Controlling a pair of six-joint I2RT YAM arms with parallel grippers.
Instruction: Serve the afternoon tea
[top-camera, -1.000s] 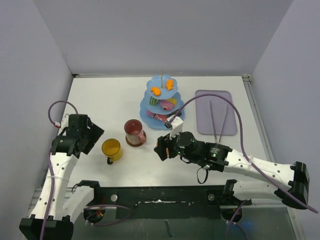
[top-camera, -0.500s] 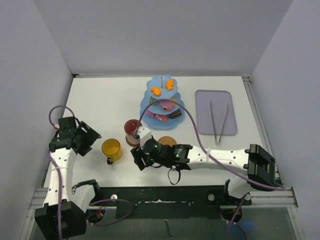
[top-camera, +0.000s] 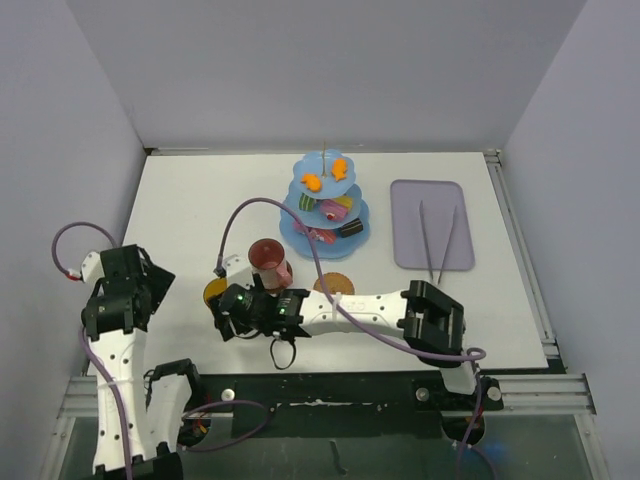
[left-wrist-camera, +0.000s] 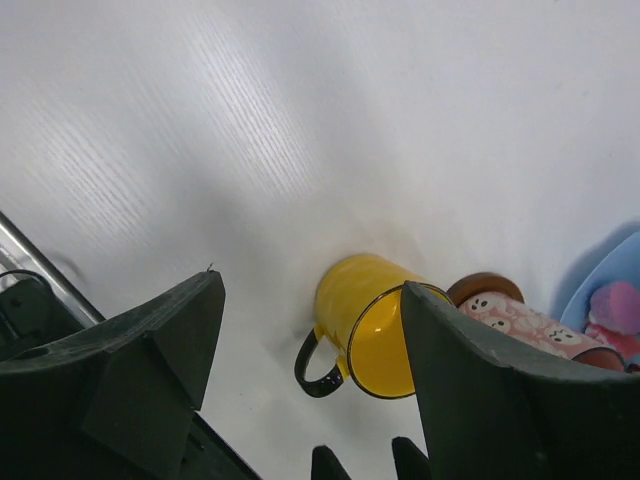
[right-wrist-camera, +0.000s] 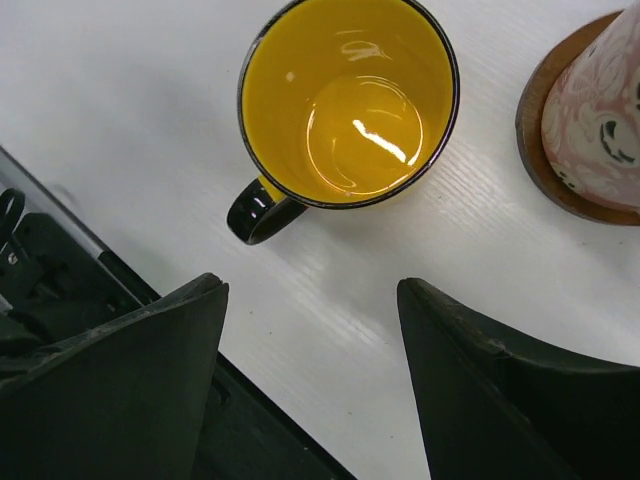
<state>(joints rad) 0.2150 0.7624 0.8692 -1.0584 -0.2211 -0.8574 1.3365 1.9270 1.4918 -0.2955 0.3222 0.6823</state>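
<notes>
Yellow mug (right-wrist-camera: 350, 110) glossy, likely enamel; table (right-wrist-camera: 130, 120) matt.

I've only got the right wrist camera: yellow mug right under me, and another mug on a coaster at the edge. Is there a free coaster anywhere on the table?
Observer: Yes. The top view shows a bare brown coaster just right of the red mug, on the near side of the blue tiered stand.
Operator: Where's the left end effector?
Observer: The left end effector is open and holds nothing, off to the left of the yellow mug and facing it.
Operator: And the tongs?
Observer: The tongs lie on the lilac tray at the far right of the table.
</notes>
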